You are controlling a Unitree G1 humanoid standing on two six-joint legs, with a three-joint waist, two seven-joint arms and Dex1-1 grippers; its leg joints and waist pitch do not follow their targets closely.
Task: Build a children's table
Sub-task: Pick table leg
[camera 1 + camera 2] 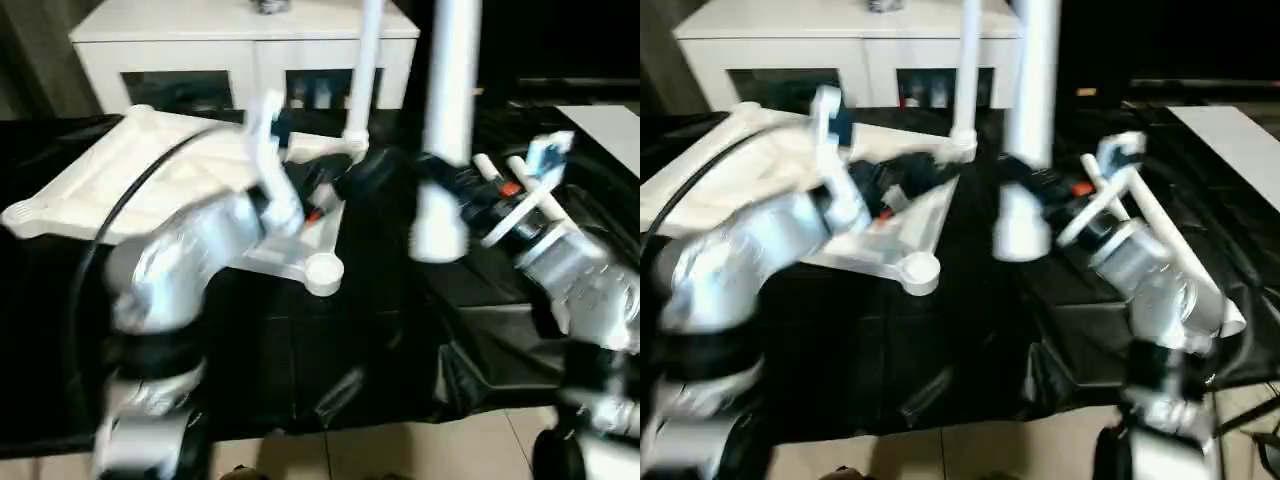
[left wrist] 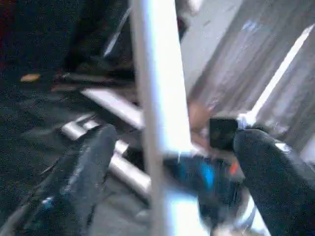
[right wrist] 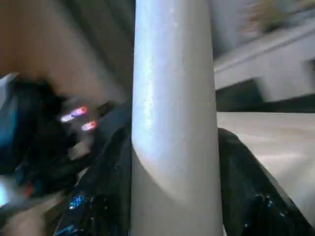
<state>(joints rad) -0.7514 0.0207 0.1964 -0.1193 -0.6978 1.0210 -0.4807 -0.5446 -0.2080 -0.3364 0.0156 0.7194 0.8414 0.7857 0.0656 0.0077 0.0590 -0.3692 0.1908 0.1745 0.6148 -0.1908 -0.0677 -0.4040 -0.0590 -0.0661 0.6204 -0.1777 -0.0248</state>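
Held leg point(image 1: 445, 120) stands upright, vertical

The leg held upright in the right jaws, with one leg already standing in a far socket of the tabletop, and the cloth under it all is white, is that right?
Not quite: the cloth is black, as the left eye view shows. The right gripper does hold a leg upright, and another leg already stands in a far socket of the tabletop.
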